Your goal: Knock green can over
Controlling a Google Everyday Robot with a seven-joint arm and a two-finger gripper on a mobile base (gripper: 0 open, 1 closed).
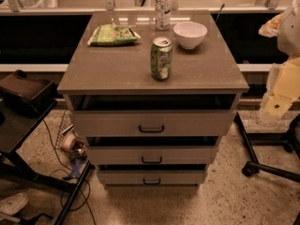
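Note:
The green can [161, 58] stands upright on the cabinet top [112, 71], a little right of its middle, silver pull-tab top facing up. My gripper [277, 102] shows as a pale, blurred shape at the right edge of the camera view. It is off the cabinet's right side, well apart from the can and well higher than the cabinet top.
A flat green snack bag [113, 34] lies at the back left of the top. A white bowl [190, 34] and a clear plastic bottle [163, 7] stand behind the can. The cabinet has three drawers [151, 124]. A chair base [269, 165] is at right, a black stand [23, 121] at left.

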